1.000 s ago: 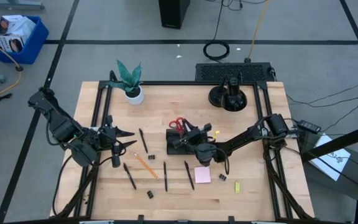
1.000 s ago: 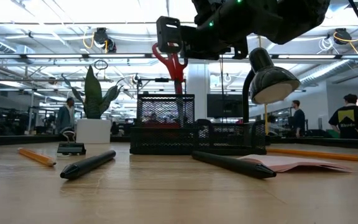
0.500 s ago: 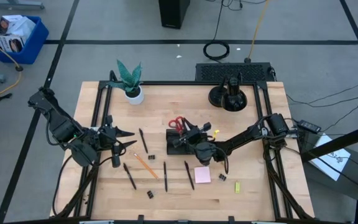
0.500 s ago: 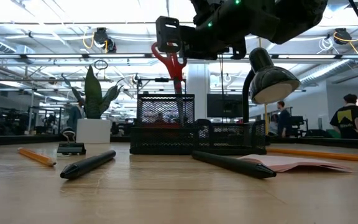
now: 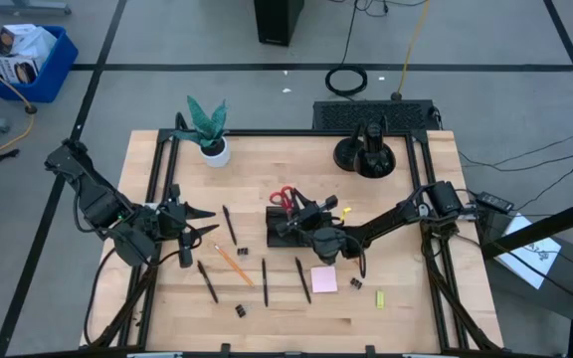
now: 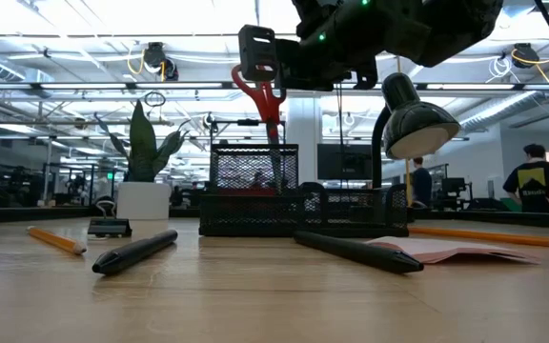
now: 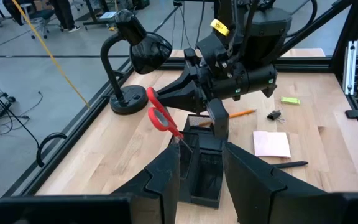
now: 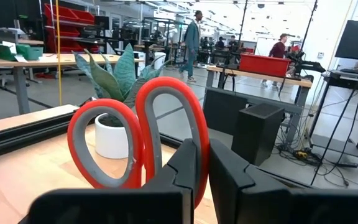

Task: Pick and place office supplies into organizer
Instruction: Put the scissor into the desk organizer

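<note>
Nothing on the table had shifted since a second earlier. At nine o'clock the left gripper waited, fingers parted and empty. Centre, the right gripper clamped the red-handled scissors, held upright over the black organizer.

a: any writing you can actually read anywhere?
b: no, nothing legible. the blue bin on the floor holds a box with some print on it, too small to make out.
a: the person's dark shirt in the room behind?
b: there's a yellow mark on the back, shape only, no letters i can read.
a: the yellow tag on the far arm?
b: blank as far as i can tell.
a: the pink sticky-note pad?
b: no writing visible on it.
</note>
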Tool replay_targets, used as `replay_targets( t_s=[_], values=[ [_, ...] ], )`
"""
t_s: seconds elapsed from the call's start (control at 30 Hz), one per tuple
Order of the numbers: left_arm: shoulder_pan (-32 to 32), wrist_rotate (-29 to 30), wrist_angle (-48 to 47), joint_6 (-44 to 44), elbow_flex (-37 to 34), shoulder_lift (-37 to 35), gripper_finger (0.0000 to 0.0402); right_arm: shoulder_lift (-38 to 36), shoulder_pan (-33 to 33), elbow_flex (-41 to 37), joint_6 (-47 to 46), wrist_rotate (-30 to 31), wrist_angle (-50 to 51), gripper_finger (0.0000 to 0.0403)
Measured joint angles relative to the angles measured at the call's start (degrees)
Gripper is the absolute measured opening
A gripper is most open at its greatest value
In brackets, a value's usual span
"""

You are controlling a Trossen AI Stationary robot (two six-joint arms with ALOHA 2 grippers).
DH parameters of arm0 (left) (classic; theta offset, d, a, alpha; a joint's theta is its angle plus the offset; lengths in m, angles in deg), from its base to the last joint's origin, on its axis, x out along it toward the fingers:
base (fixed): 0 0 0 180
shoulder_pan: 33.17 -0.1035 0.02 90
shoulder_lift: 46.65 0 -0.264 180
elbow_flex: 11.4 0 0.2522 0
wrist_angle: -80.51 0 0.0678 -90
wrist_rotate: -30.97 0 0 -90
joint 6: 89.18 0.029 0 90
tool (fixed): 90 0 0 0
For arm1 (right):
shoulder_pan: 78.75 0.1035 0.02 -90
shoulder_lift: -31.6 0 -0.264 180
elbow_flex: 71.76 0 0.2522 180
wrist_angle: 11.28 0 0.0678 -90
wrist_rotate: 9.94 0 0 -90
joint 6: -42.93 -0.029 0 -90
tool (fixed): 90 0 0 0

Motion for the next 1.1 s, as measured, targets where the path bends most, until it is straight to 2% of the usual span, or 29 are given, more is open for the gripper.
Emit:
replay_targets(
  t_s=[0.7,0.87,1.1],
  values=[
    [0.0,-1.0,0.0,0.0,0.0,0.6,0.0127,0.1,-1.5,0.0,6.0,-0.2,-2.5,0.0014],
    [0.0,-1.0,0.0,0.0,0.0,0.6,0.0127,0.1,-1.7,0.0,7.7,-3.2,-4.8,0.0014],
    [0.0,-1.0,0.0,0.0,0.0,0.6,0.0127,0.1,-2.4,0.0,8.3,-3.1,-4.9,0.0014]
  ],
)
